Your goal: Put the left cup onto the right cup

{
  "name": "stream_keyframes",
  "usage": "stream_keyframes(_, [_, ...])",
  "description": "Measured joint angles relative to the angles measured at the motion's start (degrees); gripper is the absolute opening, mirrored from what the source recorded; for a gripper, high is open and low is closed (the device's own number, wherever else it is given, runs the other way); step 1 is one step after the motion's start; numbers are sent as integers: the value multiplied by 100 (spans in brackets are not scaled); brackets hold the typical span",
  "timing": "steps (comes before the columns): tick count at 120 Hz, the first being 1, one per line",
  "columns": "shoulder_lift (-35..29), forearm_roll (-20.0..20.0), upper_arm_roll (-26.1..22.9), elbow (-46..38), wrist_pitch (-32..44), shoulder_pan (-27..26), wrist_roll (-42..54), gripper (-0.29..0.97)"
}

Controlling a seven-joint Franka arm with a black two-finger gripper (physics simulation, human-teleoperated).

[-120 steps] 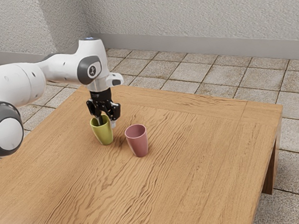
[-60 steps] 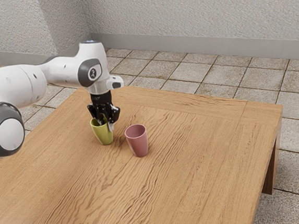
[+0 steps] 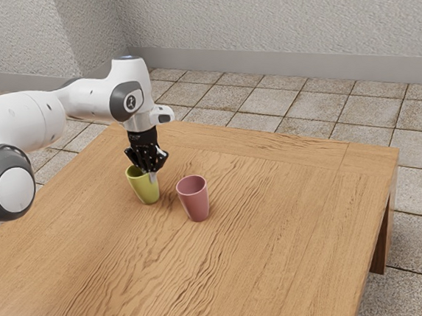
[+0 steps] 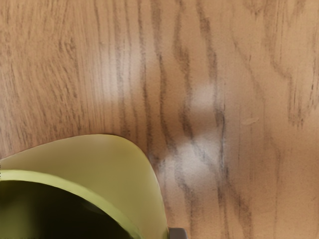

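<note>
An olive-green cup (image 3: pixel 143 186) stands upright on the wooden table (image 3: pixel 277 233), left of a pink cup (image 3: pixel 193 197) in the exterior view. The two cups are a short gap apart. My gripper (image 3: pixel 148 169) hangs straight down over the green cup's far right rim and is shut on that wall, one finger inside the cup and one outside. In the wrist view the green cup (image 4: pixel 94 184) is large and close under my hand, with bare wood grain beyond it.
The table's far edge runs just behind the cups, and its right edge (image 3: pixel 390 179) drops to a tiled floor. Wide bare wood lies in front of and to the right of the pink cup.
My gripper came down over the green cup's rim and its fingers drew together onto the cup wall. Neither cup has shifted.
</note>
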Motion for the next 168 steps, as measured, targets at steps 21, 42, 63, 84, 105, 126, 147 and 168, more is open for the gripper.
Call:
stream_keyframes(21, [-19,21,6,0,10,-22,-26,-9])
stream_keyframes(42, [-147,73,8,0,-13,-56,-59,-10])
stream_keyframes(63, [-488,156,30,-65,-49,-164,-107,-10])
stream_keyframes(84, [-805,275,78,-120,-146,-466,-155,-11])
stream_keyframes(105, [-1111,362,99,-241,-267,-785,-212,-11])
stream_keyframes(126, [-1329,388,126,-381,-368,-1092,-282,-11])
stream_keyframes(147, [-1490,397,270,-545,-442,-1439,-361,-11])
stream_keyframes(168, [-1512,398,368,-601,-470,-1692,-445,-11])
